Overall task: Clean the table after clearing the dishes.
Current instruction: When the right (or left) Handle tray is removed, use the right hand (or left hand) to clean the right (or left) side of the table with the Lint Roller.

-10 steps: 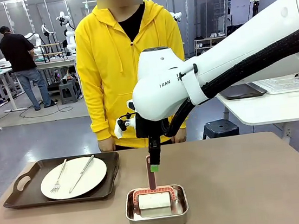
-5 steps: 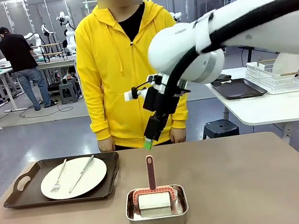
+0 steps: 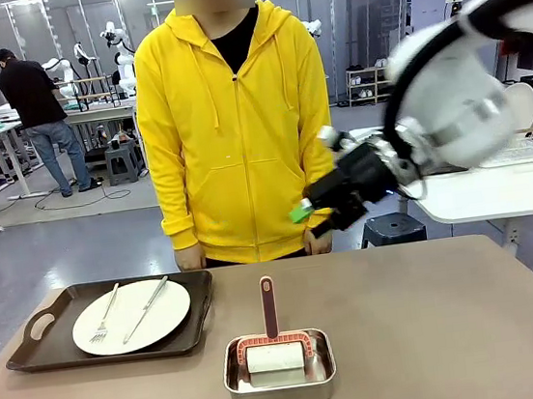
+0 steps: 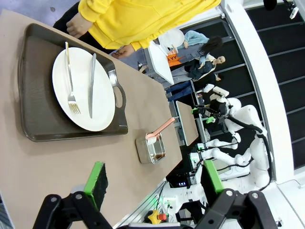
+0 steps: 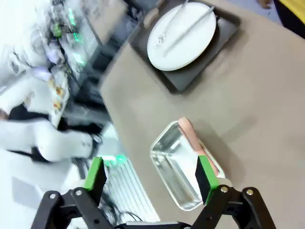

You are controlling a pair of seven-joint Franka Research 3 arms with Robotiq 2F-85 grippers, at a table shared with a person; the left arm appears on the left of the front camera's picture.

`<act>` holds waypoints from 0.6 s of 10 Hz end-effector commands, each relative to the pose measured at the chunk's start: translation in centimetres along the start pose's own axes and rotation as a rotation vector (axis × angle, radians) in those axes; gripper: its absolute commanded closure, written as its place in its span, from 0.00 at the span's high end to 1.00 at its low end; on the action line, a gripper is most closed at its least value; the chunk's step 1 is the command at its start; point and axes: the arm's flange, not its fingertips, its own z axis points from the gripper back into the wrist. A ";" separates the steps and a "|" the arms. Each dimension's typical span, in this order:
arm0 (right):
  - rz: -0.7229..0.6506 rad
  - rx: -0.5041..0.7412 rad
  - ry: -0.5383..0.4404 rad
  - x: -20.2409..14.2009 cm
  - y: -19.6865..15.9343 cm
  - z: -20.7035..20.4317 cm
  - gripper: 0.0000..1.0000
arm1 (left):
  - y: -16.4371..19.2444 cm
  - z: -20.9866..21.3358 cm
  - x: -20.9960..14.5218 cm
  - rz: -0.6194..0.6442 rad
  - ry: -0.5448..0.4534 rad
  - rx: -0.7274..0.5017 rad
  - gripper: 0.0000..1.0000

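R gripper: jaws wide apart, nothing btwn the green pads. Its wrist view is motion-smeared; front view blurs it too, w/ one pad clear.
L gripper: jaws apart, empty; finger bases cut off by bottom edge.
Hard to see: steel pan is soft in R wrist view, its near corner behind one finger. Can't tell what the white block under the pink-handled tool is.
Pan vs jaws: in R wrist view it sits btwn the two pads, on the table well below them. In L wrist view it's small, ahead btwn the fingers.
Dishes vs jaws: one tray w/ plate, fork & knife side by side on it. Top of R wrist view, well beyond the pads; upper left in L wrist view, nearer the left-hand pad.
Front view: tray at table's L side, pan near mid front edge, tool handle upright. Person stands at far edge.
Change: 1 s ago R gripper was down at the handle's top; 0.5 s ago above it. Now it's up & off to robot's R, pointing sideways before the person's waist. Tool, pan, tray unmoved.
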 end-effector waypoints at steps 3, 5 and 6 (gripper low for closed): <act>-0.180 0.364 -0.220 -7.6 -5.1 7.7 0.95 | -0.2 0.3 -0.1 -0.002 -0.001 -0.004 1.00; -0.254 0.398 -0.245 -10.3 -9.5 14.2 0.95 | -0.2 0.3 -0.1 -0.002 -0.001 -0.004 1.00; -0.260 0.386 -0.262 -11.3 -10.9 17.0 0.95 | -0.2 0.3 -0.1 -0.002 -0.001 -0.004 1.00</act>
